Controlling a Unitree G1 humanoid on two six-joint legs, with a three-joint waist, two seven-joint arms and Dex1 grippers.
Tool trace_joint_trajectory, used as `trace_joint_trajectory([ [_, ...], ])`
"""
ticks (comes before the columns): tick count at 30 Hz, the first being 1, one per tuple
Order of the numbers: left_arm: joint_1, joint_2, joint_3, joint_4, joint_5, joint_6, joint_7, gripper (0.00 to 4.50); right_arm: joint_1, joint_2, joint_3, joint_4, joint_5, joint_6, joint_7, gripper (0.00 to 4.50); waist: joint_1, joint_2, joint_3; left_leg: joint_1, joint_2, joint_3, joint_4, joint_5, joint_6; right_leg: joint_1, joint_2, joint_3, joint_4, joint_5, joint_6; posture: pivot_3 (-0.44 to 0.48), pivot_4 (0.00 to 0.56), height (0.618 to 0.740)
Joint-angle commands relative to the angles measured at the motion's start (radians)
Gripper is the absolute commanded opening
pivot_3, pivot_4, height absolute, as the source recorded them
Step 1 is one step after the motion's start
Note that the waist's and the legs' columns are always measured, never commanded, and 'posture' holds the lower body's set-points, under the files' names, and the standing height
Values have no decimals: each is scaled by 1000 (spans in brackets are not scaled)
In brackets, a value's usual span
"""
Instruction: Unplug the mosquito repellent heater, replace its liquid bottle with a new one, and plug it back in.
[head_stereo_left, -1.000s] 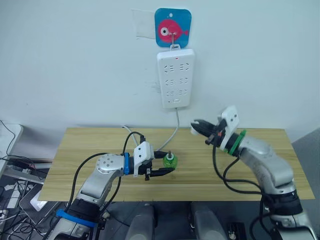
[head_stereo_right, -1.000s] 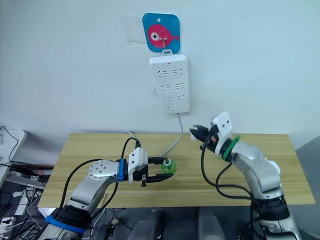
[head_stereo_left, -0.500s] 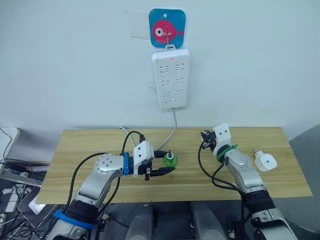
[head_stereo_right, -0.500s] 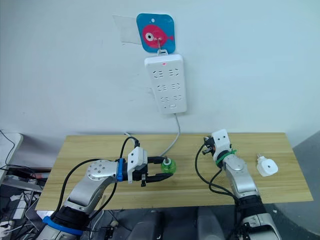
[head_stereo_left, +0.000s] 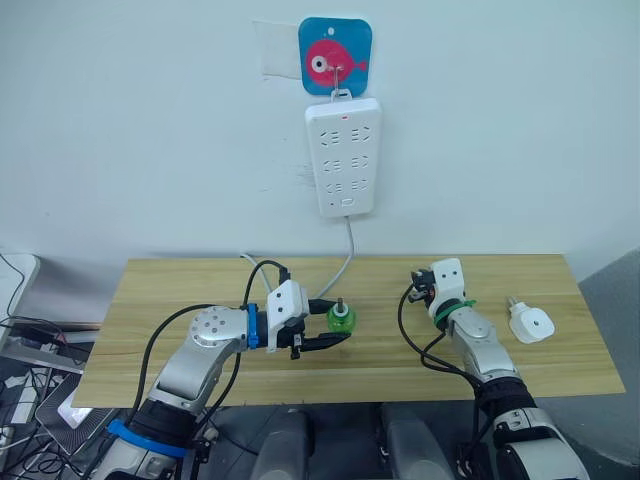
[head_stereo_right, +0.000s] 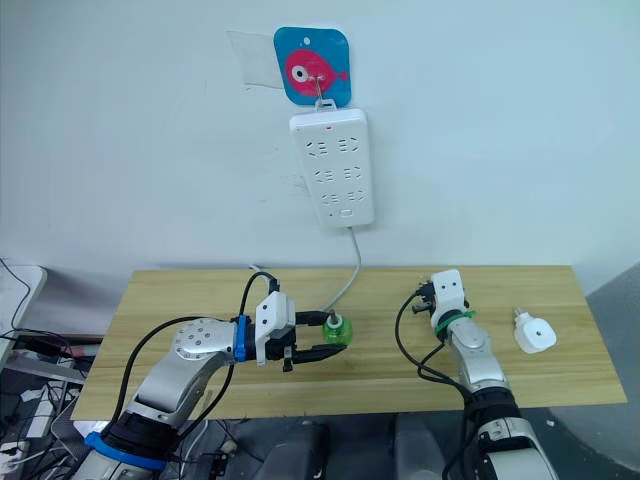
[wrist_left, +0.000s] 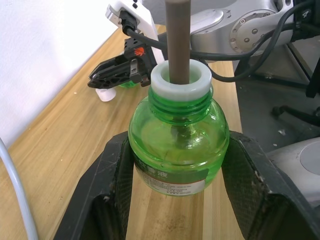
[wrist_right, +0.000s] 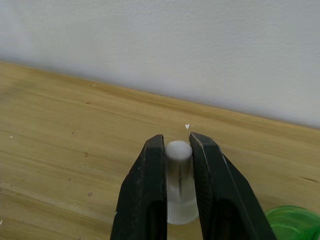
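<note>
The left pincer (head_stereo_left: 325, 328) is grasping a green bottle (head_stereo_left: 340, 319) upright above the tabletop (head_stereo_left: 180, 285). The right pincer (wrist_right: 177, 172) is clenched on a small white cap (wrist_right: 179, 182). The heater (head_stereo_left: 529, 324) lies unplugged near the tabletop's right end, well apart from the power strip (head_stereo_left: 343, 157) on the wall.

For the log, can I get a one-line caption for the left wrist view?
Left pincer gripping an uncapped green liquid bottle upright above the wooden table.
</note>
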Motion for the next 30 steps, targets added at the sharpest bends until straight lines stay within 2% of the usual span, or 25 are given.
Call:
trace_joint_trajectory([
  [1,-9,4,19,-31,-17,-7,-4,2188,-5,-1,-19,-13,11,-27,14,2068,0,0,0,0,0,0,0,0,0,0,0,0,0,0,0,0,206,740],
  [4,-14,3,19,-26,-17,-9,-5,2188,3,-9,-16,-37,7,-35,28,3127,0,0,0,0,0,0,0,0,0,0,0,0,0,0,0,-3,205,740],
  [6,-14,4,19,-26,-17,-9,-5,2188,24,-23,-8,-113,26,-48,88,3845,-1,0,0,0,0,0,0,0,0,0,0,0,0,0,0,-4,206,740],
  [9,-15,5,20,-25,-18,-7,-7,2188,55,-40,6,-257,86,-11,199,3845,-1,0,0,0,0,0,0,0,0,0,0,0,0,0,0,-10,210,740],
  [13,-15,11,24,-16,-20,-12,-13,2188,95,-112,50,-531,270,215,438,3845,-1,0,0,0,1,-1,0,0,0,0,0,0,0,0,0,-18,211,740],
  [16,-21,20,32,1,-24,-19,-26,2188,83,-252,71,-679,391,396,628,3247,-1,0,0,0,0,-1,0,0,0,1,1,-1,0,0,0,-39,209,740],
  [18,-29,23,35,14,-23,-26,-36,2188,68,-331,81,-727,448,483,723,2600,0,0,0,0,0,-2,0,0,0,2,0,-1,-1,0,0,-39,210,740],
  [19,-34,23,35,20,-21,-29,-40,2188,59,-359,83,-743,473,516,756,2600,0,0,0,0,0,-2,1,0,1,2,0,-2,-2,0,0,-39,209,740],
  [23,-54,21,31,44,-14,-54,-67,2188,22,-389,106,-781,524,598,817,2600,1,0,0,0,1,-2,1,0,1,2,0,-2,-1,0,0,-39,207,740],
  [30,-82,10,26,58,-7,-69,-78,2188,-6,-282,185,-784,498,608,779,2600,0,0,0,0,1,-2,1,0,0,1,-2,-1,-1,0,0,-23,205,740],
])
